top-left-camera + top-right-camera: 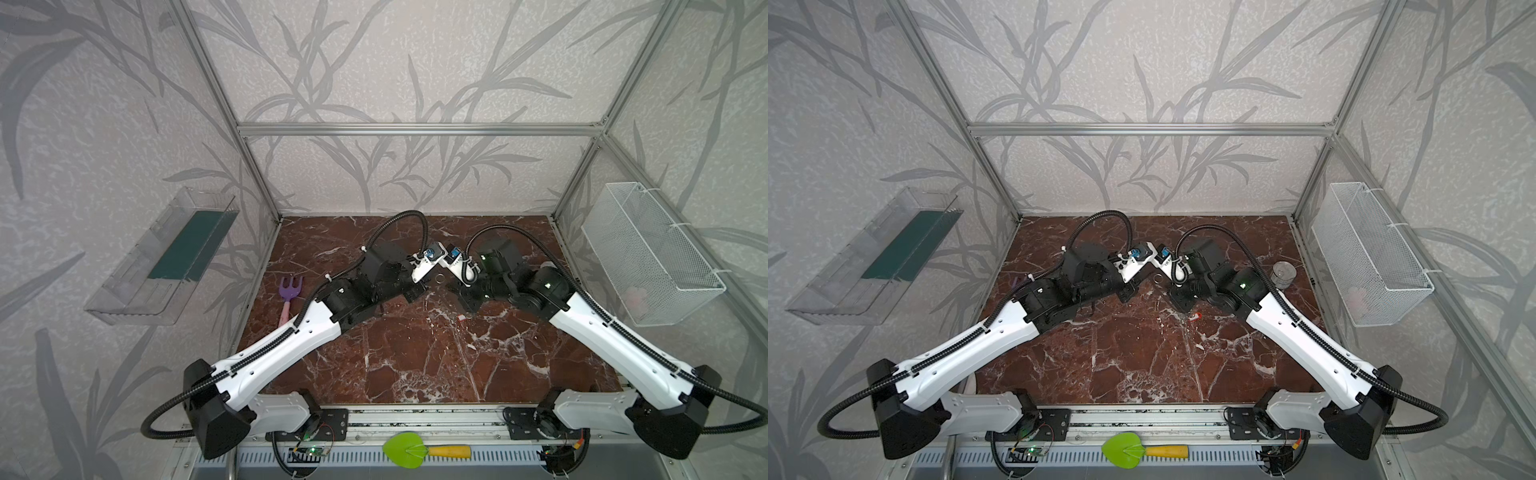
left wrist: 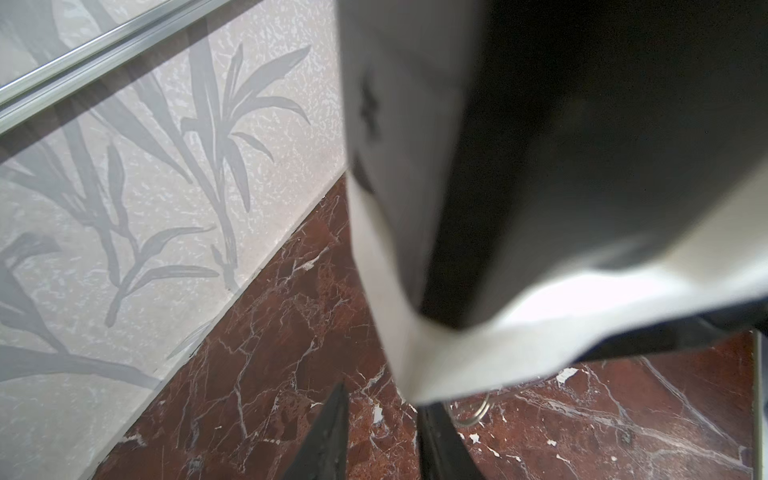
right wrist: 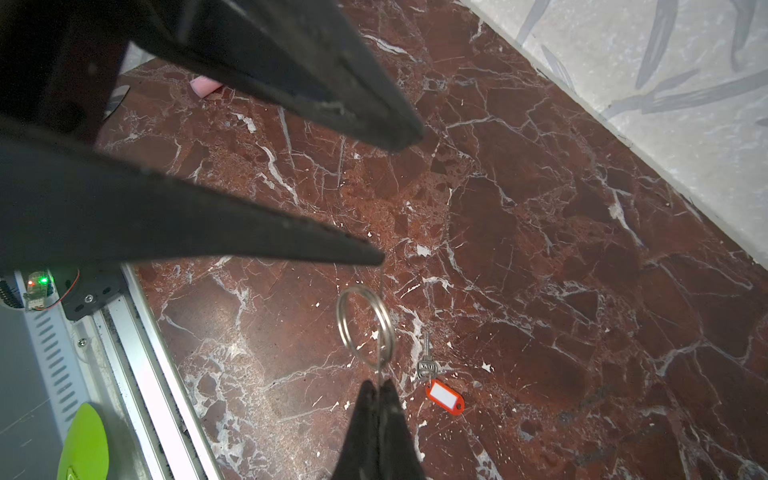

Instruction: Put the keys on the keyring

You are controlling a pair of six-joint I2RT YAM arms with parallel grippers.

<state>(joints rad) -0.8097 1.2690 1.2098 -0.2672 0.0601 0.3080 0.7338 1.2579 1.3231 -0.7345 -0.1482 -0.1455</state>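
Note:
The keyring (image 3: 365,324) is a round silver split ring, held up above the marble by my right gripper (image 3: 378,384), whose jaws are shut on its lower edge. It also shows between the two grippers in both top views (image 1: 440,279) (image 1: 1158,279). My left gripper (image 3: 395,199) stands open just beside the ring, one fingertip (image 3: 376,258) close to its rim and holding nothing. In the left wrist view its jaws (image 2: 384,399) are apart and the keyring (image 2: 478,411) peeks out under the right wrist. The keys (image 3: 428,368), a silver key with a red tag (image 3: 444,397), lie on the table (image 1: 463,318).
A purple toy rake (image 1: 291,291) lies at the table's left edge. A metal can (image 1: 1283,274) stands at the right. A wire basket (image 1: 652,253) hangs on the right wall and a clear tray (image 1: 166,257) on the left. A green trowel (image 1: 409,449) rests on the front rail.

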